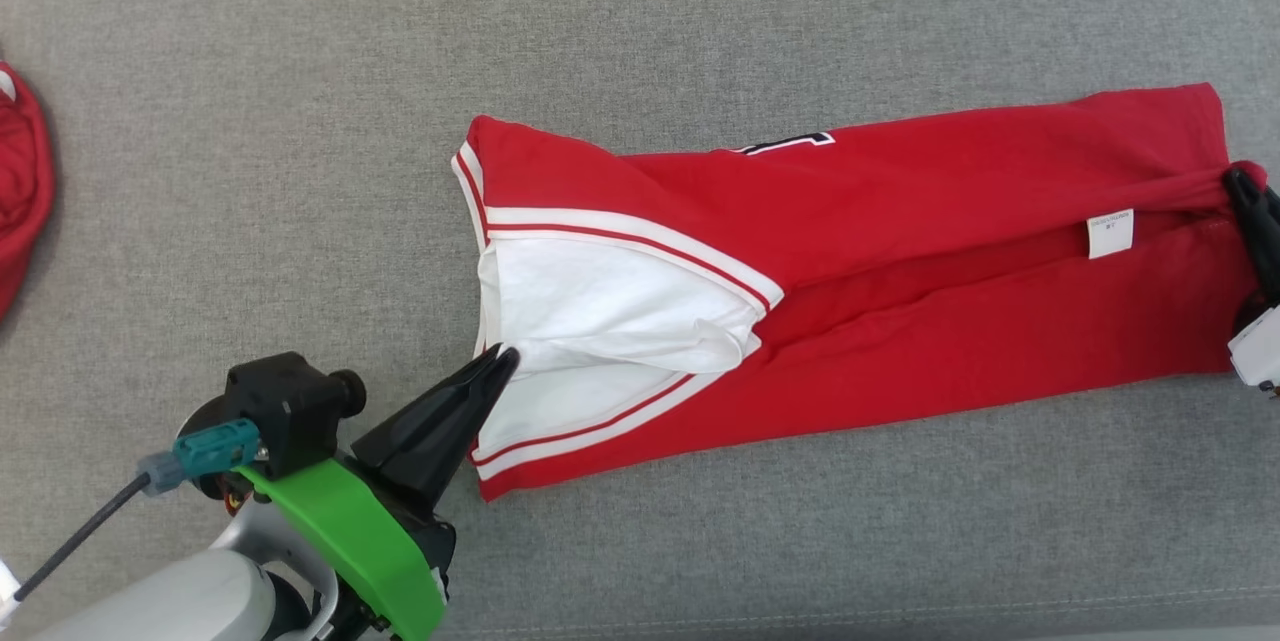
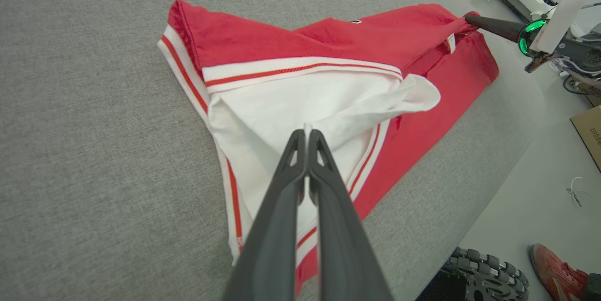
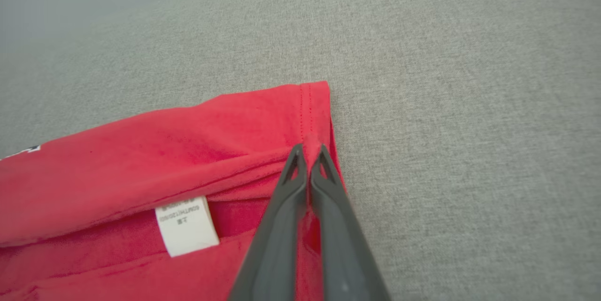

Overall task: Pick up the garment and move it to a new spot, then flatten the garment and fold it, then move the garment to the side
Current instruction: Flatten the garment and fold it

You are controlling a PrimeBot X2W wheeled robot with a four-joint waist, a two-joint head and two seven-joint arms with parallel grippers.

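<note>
We see one garment (image 1: 900, 251) lying mid-right on the grey surface (image 1: 700, 21). Our left gripper (image 1: 507, 355) pinches its white fold (image 1: 600, 311), our right gripper (image 1: 1240, 186) its red hem (image 3: 312, 104). The left wrist view adds one shoe (image 2: 556, 268), one wheel (image 2: 488, 270).

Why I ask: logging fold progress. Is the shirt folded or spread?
Folded lengthwise: the shirt lies as a narrow strip, one long side turned over, label showing.
</note>
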